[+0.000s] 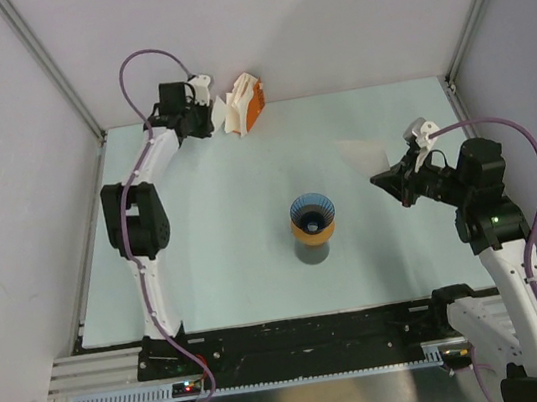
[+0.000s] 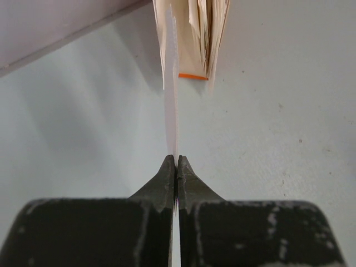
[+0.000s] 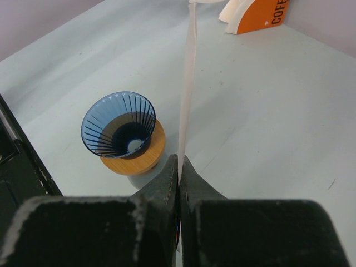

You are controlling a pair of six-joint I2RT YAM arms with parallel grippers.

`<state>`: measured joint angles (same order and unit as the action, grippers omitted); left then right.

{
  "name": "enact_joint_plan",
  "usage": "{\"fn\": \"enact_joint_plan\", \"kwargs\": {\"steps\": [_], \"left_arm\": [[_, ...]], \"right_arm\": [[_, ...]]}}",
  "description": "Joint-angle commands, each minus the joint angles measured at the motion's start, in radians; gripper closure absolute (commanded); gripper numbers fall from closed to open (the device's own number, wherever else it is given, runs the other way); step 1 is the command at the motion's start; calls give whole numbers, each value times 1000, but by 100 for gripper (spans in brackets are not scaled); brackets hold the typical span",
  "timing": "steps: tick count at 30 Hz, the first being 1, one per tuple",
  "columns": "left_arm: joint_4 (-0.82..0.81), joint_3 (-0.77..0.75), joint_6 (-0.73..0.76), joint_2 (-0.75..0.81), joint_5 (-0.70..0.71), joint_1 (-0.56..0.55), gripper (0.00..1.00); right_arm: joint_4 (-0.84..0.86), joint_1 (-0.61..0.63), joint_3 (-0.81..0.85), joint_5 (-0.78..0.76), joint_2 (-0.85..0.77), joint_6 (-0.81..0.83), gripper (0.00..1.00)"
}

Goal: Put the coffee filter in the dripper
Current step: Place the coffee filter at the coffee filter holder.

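The blue ribbed dripper (image 1: 310,211) (image 3: 118,123) stands mid-table on a flat orange ring over a grey cup, its mouth empty. To its right, my right gripper (image 1: 379,180) (image 3: 179,159) is shut on a thin white coffee filter (image 3: 189,83) seen edge-on; the filter (image 1: 362,152) shows faintly in the top view. At the back wall my left gripper (image 1: 214,115) (image 2: 177,159) is shut on another white filter sheet (image 2: 171,89), pinched edge-on just to the left of the filter stack (image 2: 194,33).
An orange and white filter pack (image 1: 246,103) (image 3: 258,14) leans at the back wall. Grey walls close in the table on the left, back and right. A black rail (image 1: 298,333) runs along the near edge by the arm bases.
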<state>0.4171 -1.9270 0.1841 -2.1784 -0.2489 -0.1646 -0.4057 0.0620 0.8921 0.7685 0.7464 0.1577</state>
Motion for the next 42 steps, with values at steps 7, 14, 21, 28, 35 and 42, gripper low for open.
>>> {"fn": "enact_joint_plan", "kwargs": {"steps": [7, 14, 21, 28, 35, 42], "left_arm": [[42, -115, -27, -50, -37, -11, 100], [84, -205, -73, -113, -28, -15, 100], [106, -312, -150, -198, 19, -25, 97], [106, -448, -203, -299, 36, -28, 91], [89, -553, -234, -364, 15, -38, 71], [78, -366, -234, -200, 56, -23, 27]], "right_arm": [[44, -10, 1, 10, -4, 11, 100], [45, -14, 1, 8, -4, 10, 100], [47, -22, 1, 6, 0, 9, 100], [52, -31, 1, 8, 8, 2, 100], [50, -37, 1, 10, 12, -3, 100], [38, -37, 2, 33, 5, -11, 100]]}}
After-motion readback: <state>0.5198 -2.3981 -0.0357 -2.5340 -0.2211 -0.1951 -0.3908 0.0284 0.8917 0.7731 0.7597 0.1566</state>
